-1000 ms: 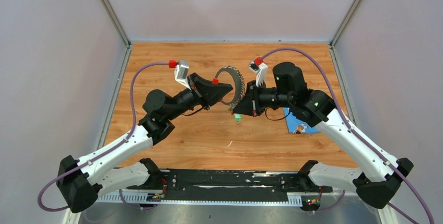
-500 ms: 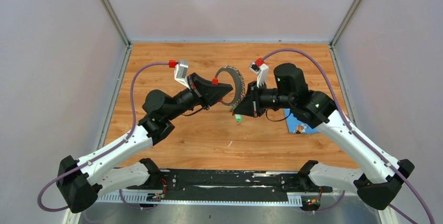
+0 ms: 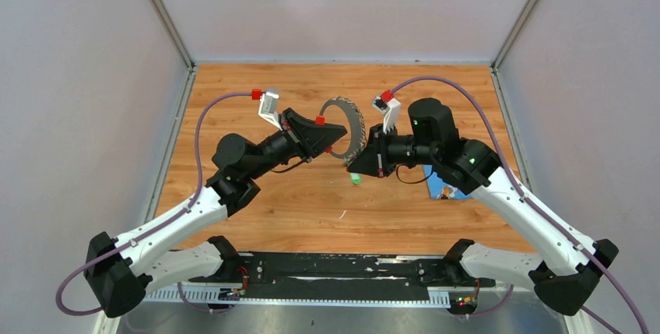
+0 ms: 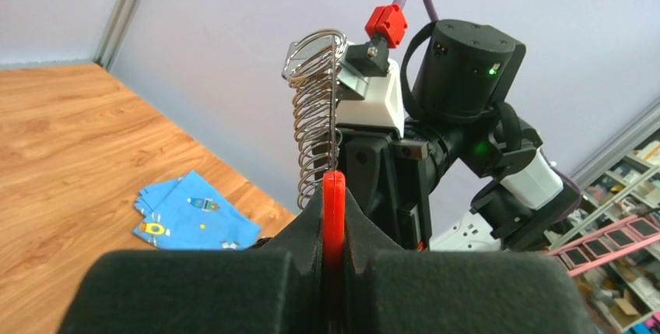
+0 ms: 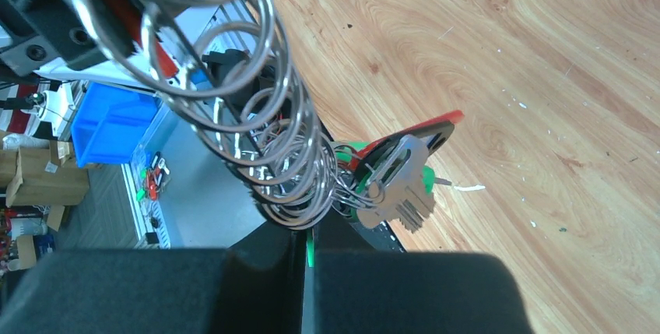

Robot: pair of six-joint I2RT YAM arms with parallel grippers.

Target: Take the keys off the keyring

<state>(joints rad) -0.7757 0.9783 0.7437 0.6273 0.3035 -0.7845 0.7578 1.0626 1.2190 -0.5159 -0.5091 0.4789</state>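
The keyring (image 3: 352, 124), a large silvery coiled ring, hangs in the air between both grippers above the table. My left gripper (image 3: 333, 135) is shut on its red curved part (image 4: 334, 202), with the coil (image 4: 315, 139) rising just beyond the jaws. My right gripper (image 3: 359, 165) is shut on a thin green piece (image 5: 310, 248) at the bottom of the coil (image 5: 257, 116). Several silver keys (image 5: 397, 186) with green and red caps hang bunched on the ring beside the right jaws. A green-capped key (image 3: 355, 179) dangles below the right gripper.
A blue patterned cloth (image 3: 447, 186) lies on the wooden table (image 3: 272, 209) under the right forearm, and also shows in the left wrist view (image 4: 194, 213). Grey walls enclose the table on three sides. Purple cables arc behind both wrists.
My right arm has barely moved, still gripping. The left gripper and the ring have barely moved.
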